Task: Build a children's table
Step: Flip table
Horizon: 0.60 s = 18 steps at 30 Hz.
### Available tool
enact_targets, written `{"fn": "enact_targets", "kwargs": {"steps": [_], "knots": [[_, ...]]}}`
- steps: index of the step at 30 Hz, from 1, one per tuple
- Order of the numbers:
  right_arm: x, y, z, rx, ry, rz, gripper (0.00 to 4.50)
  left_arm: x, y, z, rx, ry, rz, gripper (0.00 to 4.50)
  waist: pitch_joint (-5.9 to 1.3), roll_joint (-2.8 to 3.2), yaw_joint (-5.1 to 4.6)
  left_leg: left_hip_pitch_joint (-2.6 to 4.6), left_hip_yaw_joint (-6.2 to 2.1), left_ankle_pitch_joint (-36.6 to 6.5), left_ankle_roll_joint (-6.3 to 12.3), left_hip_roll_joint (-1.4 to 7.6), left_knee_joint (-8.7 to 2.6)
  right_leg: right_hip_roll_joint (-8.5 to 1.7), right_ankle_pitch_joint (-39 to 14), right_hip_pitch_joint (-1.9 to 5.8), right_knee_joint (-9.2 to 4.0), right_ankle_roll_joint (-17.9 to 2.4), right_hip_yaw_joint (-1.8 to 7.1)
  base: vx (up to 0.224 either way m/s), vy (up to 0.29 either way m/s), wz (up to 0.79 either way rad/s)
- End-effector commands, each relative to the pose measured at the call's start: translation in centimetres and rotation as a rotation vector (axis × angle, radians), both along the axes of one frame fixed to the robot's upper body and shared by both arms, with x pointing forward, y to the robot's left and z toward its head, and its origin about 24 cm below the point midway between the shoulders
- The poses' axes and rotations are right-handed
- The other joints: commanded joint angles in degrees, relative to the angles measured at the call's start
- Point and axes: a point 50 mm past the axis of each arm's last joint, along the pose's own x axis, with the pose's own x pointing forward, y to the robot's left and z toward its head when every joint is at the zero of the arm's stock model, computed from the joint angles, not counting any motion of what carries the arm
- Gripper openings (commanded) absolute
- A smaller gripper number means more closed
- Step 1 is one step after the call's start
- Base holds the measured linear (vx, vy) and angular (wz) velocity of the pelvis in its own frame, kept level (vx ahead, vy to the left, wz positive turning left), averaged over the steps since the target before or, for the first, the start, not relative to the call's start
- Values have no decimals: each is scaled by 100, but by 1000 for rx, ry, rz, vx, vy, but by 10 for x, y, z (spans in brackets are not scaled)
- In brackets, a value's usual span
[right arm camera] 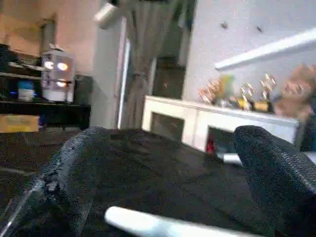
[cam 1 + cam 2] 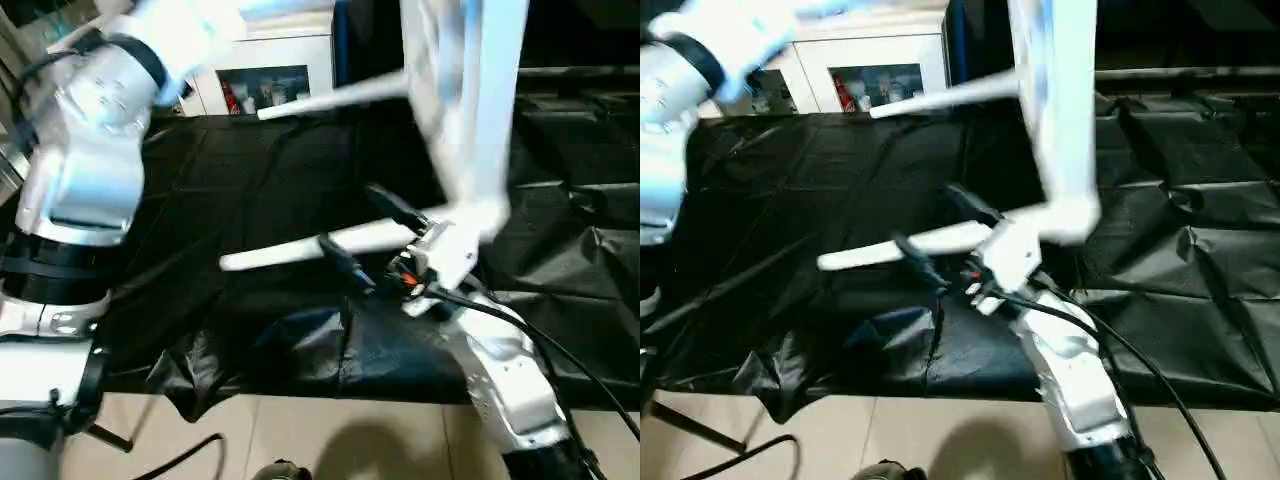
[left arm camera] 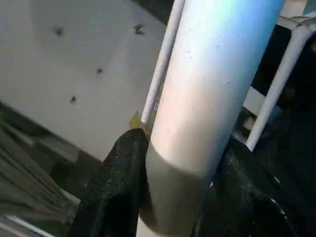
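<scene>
White plastic children's table [image 2: 465, 110] raised above black cloth-covered bench [image 2: 250, 200]

Its square top hangs tilted, tube legs jutting out. Left gripper [image 3: 173, 192] pinches one white cylindrical leg [image 3: 212, 89] between black fingers; right gripper [image 2: 365, 235] stands spread around another leg [image 2: 310, 245], not clamping it.

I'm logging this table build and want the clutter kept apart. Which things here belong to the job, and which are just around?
Belongs to the job:
- white plastic tabletop, lifted on edge
- white tube leg in the left gripper
- white tube leg between the open right gripper fingers

Just around:
- black cloth
- white cabinet with glass doors
</scene>
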Motion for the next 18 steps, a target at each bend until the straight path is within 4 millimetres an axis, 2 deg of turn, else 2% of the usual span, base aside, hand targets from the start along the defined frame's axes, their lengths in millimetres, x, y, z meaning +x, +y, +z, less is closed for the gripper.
{"fn": "enact_targets", "kwargs": {"steps": [1, 2, 4, 5, 6, 7, 9, 10, 14, 18], "knots": [[9, -14, -13, 103, 138, -127, 443, -1, 6, -4, -206, 18, -61, 178, -415, -205, -14, 177, -125, -570, 574, 216, -301, -257, -287, 171, -365, -1218, 135, 0, 0, 0], [12, -18, -17, 145, 181, -166, 443, -2, 6, -4, -222, 11, -63, 178, -415, -223, -17, 188, -126, -633, 571, 232, -312, -267, -341, 162, -373, -1261, 139, 0, 0, 0], [15, -23, -21, 209, 229, -203, 450, -5, 3, -5, -226, 11, -75, 178, -427, -207, -26, 203, -131, -727, 531, 247, -319, -252, -334, 150, -374, -1259, 136, 0, 0, 0], [18, -27, -25, 305, 292, -242, 450, -9, 1, -6, -232, 15, -76, 178, -413, -266, -42, 188, -120, -745, 527, 252, -327, -242, -292, 138, -381, -1248, 136, 0, 0, 0], [18, -27, -25, 317, 299, -246, 450, -10, 1, -6, -233, 16, -76, 178, -421, -257, -33, 188, -132, -722, 536, 257, -333, -273, -261, 166, -360, -1258, 138, 0, 0, 0], [21, -30, -27, 363, 335, -272, 450, -12, 1, -7, -237, 16, -77, 178, -422, -240, -26, 179, -136, -719, 543, 254, -332, -273, -285, 160, -360, -1243, 132, 0, 0, 0], [26, -33, -33, 426, 417, -307, 450, -13, 1, -8, -245, 15, -74, 178, -408, -243, -43, 180, -128, -726, 513, 240, -342, -261, -348, 150, -376, -1190, 131, 0, 0, 0], [30, -34, -38, 449, 472, -330, 450, -14, 1, -8, -249, 13, -73, 178, -411, -322, -39, 169, -119, -652, 495, 233, -341, -270, -349, 171, -359, -1187, 129, 0, 0, 0], [43, -34, -39, 532, 529, -355, 450, -16, 1, -8, -253, 12, -76, 178, -412, -294, -52, 181, -110, -664, 396, 233, -349, -271, -403, 146, -375, -1106, 129, 0, 0, 0], [57, -32, -37, 521, 551, -336, 450, -18, 1, -7, -249, 16, -79, 178, -426, -301, -74, 164, -103, -485, 401, 211, -324, -269, -132, 166, -337, -1155, 116, 0, 0, 0]]}}
